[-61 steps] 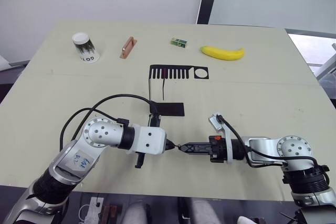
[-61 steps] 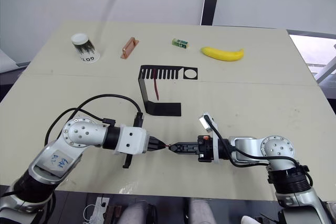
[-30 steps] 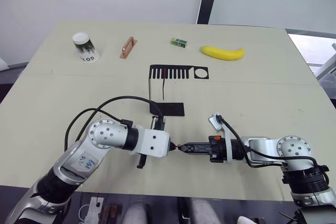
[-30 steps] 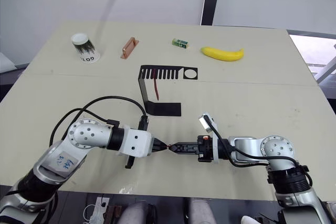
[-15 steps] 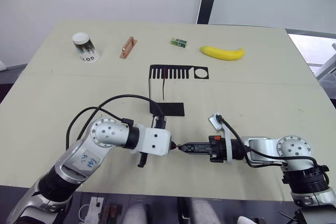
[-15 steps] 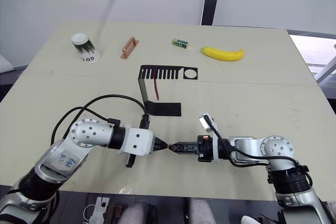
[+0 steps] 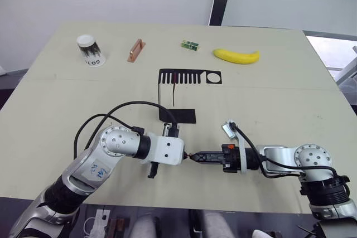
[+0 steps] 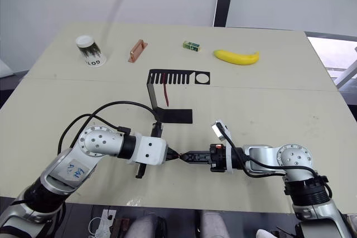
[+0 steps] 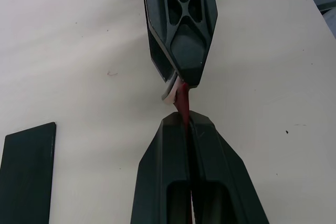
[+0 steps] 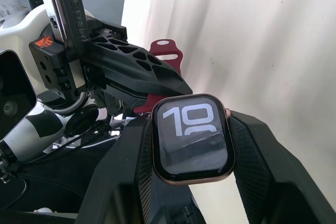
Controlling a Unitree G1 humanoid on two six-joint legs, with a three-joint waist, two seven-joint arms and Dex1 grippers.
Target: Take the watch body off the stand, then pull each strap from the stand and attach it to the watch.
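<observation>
While my right pincer [image 8: 188, 156] grips the watch [image 10: 192, 138], left pincer [image 8: 174, 156] pinches one strap [image 9: 182, 98] against its top end; second strap [image 8: 165, 95] hangs on the stand [image 8: 150, 90] at twelve.

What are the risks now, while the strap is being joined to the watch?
The left gripper pinches the strap by its thin edge, so it may bend or slip instead of entering the watch body. The right gripper holds the case only by its sides; a push might tilt it. A second strap hangs on the stand.
</observation>
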